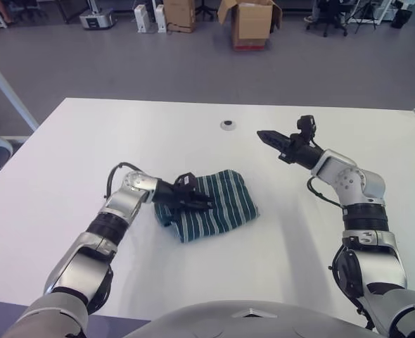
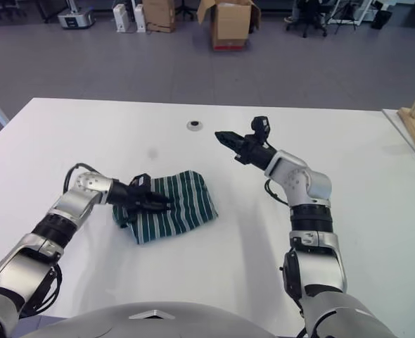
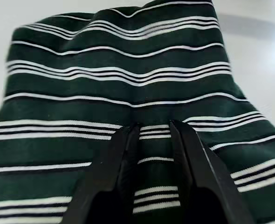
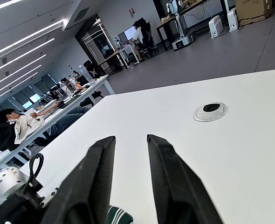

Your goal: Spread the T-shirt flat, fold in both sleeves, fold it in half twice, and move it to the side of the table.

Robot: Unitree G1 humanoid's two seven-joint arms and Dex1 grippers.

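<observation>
I see the folded green-striped T-shirt lying on the desk, nearer me than the round grommet and slightly to its left. My left hand lies low on the shirt's left part, forearm nearly flat. Its fingers sit a narrow gap apart on the cloth, and I cannot make out any pinch. My right hand hangs raised just right of the grommet, elbow bent, fingers parted and empty.

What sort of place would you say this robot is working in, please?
Probably a robotics lab or open-plan workshop: rows of desks with monitors, a cardboard box and small machines on the grey floor beyond the white table.
</observation>
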